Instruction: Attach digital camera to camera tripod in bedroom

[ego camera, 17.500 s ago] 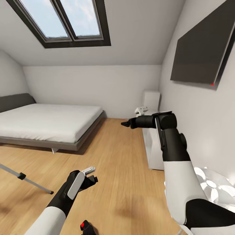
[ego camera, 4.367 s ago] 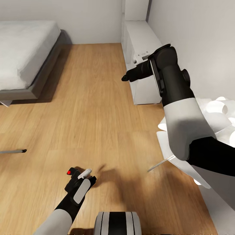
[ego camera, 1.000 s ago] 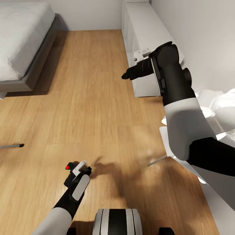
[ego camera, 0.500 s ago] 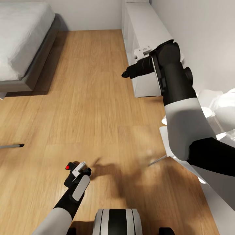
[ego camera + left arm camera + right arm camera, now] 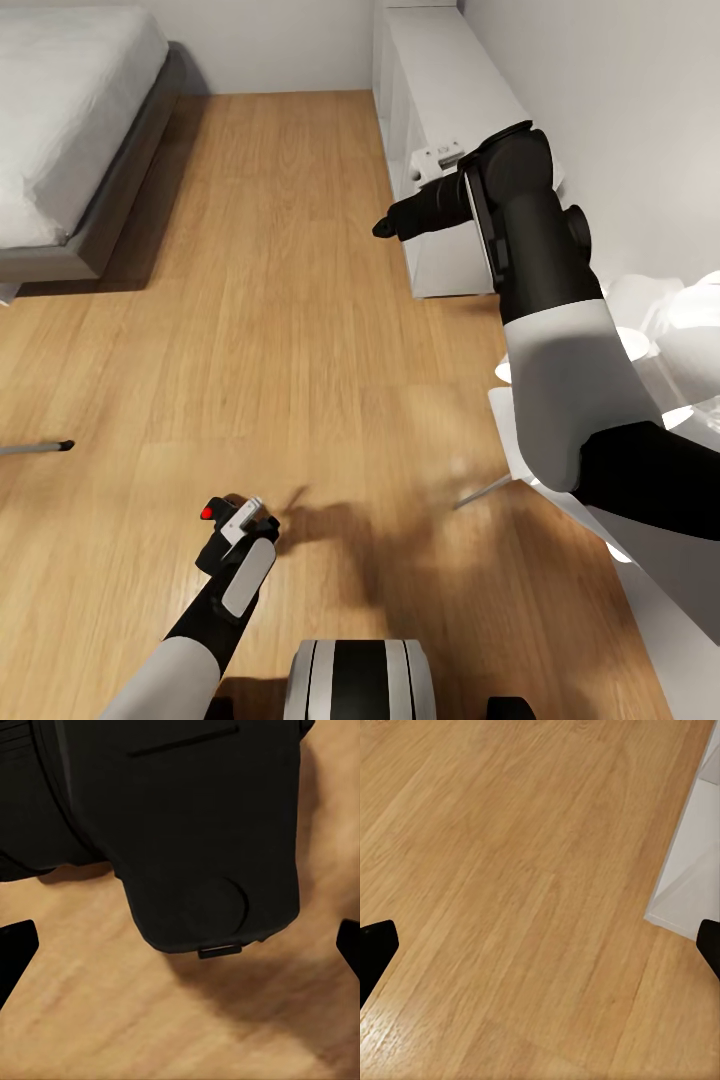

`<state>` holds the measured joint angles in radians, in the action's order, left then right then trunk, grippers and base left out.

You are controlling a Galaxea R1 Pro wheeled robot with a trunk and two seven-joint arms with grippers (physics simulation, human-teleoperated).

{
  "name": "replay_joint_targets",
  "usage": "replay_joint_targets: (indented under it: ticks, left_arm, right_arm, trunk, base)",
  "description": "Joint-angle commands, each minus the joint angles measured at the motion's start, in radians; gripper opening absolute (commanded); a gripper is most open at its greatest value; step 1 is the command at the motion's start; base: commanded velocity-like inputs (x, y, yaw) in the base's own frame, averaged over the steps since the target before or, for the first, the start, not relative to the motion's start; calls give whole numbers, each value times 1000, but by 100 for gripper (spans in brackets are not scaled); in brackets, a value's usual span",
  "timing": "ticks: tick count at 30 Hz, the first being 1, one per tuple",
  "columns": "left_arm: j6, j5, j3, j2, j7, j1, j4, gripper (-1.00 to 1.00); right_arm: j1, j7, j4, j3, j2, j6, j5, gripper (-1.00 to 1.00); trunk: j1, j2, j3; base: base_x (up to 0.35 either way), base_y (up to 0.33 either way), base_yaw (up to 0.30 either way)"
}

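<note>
Your digital camera (image 5: 222, 525) lies on the light wood floor (image 5: 300, 330) low in the head view, directly under the left pincer (image 5: 240, 522), which hangs over it. In the left wrist view its black body (image 5: 202, 832) sits between the two fingertips, both spread wide and touching nothing, so that pincer is released. It looks like a small, rigid, smooth plastic box with rounded corners and a red button on top: probably light, but slick. Take it across the flat sides, clear of the button. The right pincer (image 5: 384, 233) is held out over bare planks near the white shelf (image 5: 440, 90), its fingertips also wide apart. A silver tripod leg (image 5: 35, 447) with a black foot enters at the left edge.
</note>
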<state>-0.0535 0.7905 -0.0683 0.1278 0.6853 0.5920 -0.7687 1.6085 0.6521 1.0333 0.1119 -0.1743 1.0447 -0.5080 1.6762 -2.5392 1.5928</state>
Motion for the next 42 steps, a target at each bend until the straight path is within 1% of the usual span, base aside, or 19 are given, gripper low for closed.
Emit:
replay_joint_targets:
  ticks: [1,42]
  left_arm:
    - [-5,2,-2,0,7,0,-2,100]
    - [-5,7,-2,0,6,0,-1,100]
  right_arm:
    - [1,9,1,0,0,2,-10,100]
    - [0,9,2,0,0,2,-10,100]
  trunk:
    - [0,0,1]
    - [0,0,1]
  base:
    - [0,0,0]
    - [16,0,0]
